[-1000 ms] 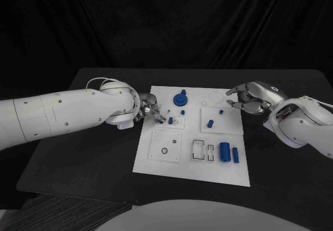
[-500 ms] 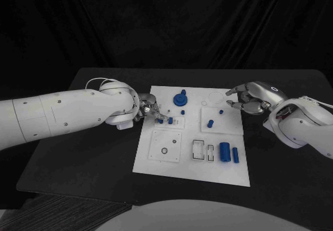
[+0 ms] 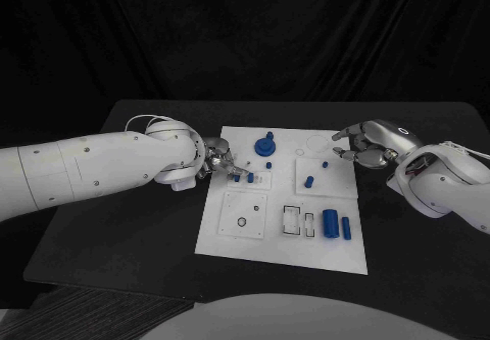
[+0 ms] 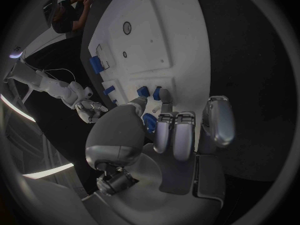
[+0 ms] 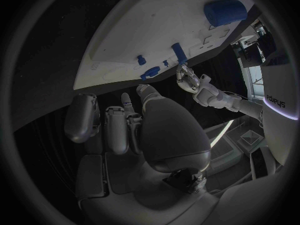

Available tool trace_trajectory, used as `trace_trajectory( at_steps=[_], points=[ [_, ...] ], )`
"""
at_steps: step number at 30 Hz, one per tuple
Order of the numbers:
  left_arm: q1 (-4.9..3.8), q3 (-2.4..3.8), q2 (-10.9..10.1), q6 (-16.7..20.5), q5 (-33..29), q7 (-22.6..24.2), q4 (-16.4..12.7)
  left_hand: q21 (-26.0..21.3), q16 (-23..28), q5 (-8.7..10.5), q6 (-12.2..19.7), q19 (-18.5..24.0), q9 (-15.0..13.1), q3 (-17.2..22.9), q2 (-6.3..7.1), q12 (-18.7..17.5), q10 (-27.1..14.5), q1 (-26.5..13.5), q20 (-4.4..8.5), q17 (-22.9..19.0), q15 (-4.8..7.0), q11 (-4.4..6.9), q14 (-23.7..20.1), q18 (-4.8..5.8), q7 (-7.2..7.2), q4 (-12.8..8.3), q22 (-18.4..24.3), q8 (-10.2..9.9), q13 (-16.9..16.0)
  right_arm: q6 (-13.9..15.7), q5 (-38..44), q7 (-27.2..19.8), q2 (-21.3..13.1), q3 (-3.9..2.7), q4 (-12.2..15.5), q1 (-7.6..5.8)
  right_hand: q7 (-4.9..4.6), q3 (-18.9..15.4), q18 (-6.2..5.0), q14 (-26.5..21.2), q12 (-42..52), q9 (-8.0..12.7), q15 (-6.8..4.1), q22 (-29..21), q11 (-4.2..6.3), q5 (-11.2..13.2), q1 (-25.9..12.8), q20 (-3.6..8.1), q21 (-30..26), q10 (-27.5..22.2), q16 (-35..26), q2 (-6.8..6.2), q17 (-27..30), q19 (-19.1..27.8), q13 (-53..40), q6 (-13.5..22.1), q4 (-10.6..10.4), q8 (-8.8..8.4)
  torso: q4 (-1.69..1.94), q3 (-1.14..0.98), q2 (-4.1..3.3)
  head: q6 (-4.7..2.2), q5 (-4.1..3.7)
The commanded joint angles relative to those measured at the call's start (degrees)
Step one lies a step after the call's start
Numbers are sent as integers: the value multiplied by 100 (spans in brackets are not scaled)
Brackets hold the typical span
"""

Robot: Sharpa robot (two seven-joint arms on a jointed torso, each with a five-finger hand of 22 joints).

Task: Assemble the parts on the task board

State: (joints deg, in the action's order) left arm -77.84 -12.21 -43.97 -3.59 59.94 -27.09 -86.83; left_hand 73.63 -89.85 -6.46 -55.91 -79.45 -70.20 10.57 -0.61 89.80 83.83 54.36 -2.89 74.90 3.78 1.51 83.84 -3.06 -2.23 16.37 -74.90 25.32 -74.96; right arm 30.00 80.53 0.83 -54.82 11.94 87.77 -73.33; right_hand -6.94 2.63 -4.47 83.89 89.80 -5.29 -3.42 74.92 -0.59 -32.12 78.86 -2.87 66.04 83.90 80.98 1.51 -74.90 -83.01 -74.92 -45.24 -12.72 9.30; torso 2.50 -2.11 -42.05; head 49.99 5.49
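- Head view: one white task board [image 3: 255, 234] lies in the middle of the black table [image 3: 122, 234], long side running from the far edge toward the near edge.
- Parts count: about eight blue parts are visible on the board. One round part with a peg [image 3: 265, 146] stands near the far edge. Small pegs [image 3: 250, 177] stand in the recessed block at the left edge. Two small parts [image 3: 309, 182] stand on the square plate toward the right edge. One large cylinder [image 3: 331, 222] and one thinner cylinder [image 3: 347, 227] lie side by side near the right edge, toward the near end.
- Board surface: a plate with a black ring [image 3: 242, 221] and two rectangular slots [image 3: 293, 220] sit in the near half.
- Left hand [image 3: 217, 163]: positioned at the left edge of the board, fingers curled over the small pegs. In the left wrist view, the fingertips [image 4: 164, 110] meet a blue peg [image 4: 150, 121]; whether it is gripped cannot be told.
- Right hand [image 3: 365, 146]: hovers at the far right corner of the board, fingers loosely curled, holding nothing.
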Motion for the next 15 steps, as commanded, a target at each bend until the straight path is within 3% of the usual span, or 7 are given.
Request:
trace_trajectory(
  at_steps=[1,15],
  points=[
    [9,3,9,81,-11,167,-4,-4,-15,-46,7,-10,-54,-43,-76,20,617,-16,14,1510,2,16,616,-98,44,11,-977,54,-1504,59,15,93,4,-3,-1,15,-8,43,-33,407,20,6,42,867,-43,-22,37,-26,-29,610,-18,-29,-624,20,-1508,-29,-6,-28,-2,-3,-2,1,1],
    [9,4,-21,224,-11,236,-11,0,-15,-166,42,-13,-148,-86,-199,20,617,-26,25,1510,14,30,616,-98,58,18,-978,139,-1504,60,15,88,1,-3,-9,16,-8,53,-34,407,20,7,42,865,-43,-33,41,-26,-36,610,-20,-28,-621,22,-1508,-32,-3,-29,3,-2,0,1,-7]
  ],
)
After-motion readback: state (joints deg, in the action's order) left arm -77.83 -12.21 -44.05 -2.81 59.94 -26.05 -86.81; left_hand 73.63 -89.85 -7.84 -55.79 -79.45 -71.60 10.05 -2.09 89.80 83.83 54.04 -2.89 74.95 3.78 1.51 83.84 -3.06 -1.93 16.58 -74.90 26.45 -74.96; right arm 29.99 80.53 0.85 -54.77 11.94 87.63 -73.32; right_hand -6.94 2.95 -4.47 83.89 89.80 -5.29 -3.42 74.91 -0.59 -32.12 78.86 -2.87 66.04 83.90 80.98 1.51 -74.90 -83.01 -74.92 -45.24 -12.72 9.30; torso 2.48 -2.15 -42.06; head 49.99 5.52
